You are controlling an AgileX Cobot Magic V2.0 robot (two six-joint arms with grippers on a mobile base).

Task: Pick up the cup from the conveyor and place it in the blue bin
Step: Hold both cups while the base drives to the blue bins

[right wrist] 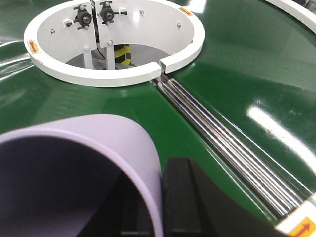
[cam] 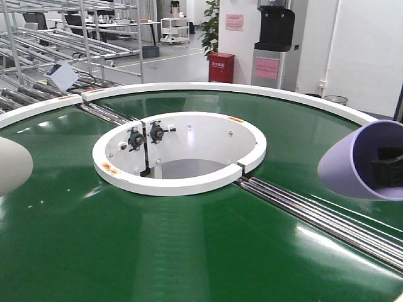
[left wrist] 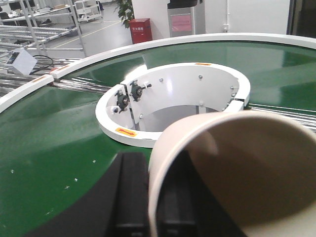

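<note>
Clamping cream cup (left wrist: 237,168) left, lilac cup (right wrist: 74,163) right, above conveyor (cam: 189,251) (labels (cam: 110,168) illegible).

Overhead light is glaring off the conveyor (right wrist: 266,118) beyond the jaws; the cream cup (left wrist: 247,168) and lavender cup (right wrist: 74,143) at them are blurring

A smooth grey floor (cam: 173,60) runs to the far end of a bright, evenly lit hall. At far left stand silver steel-tube racks with sloping lanes (cam: 69,34), and a tilted white box (cam: 61,75) sits at their near edge. Farther back is a white wheeled trolley (cam: 174,30). Near the middle, a leafy green potted plant (cam: 211,28) rises behind a red square cabinet (cam: 221,67), beside a white pillar (cam: 245,44) bearing a pink notice (cam: 234,22). To the right stands a grey upright dispenser with a black top (cam: 275,38). Beyond it is a plain white wall (cam: 365,50) with a round grey bin (cam: 335,99) at its foot.
</note>
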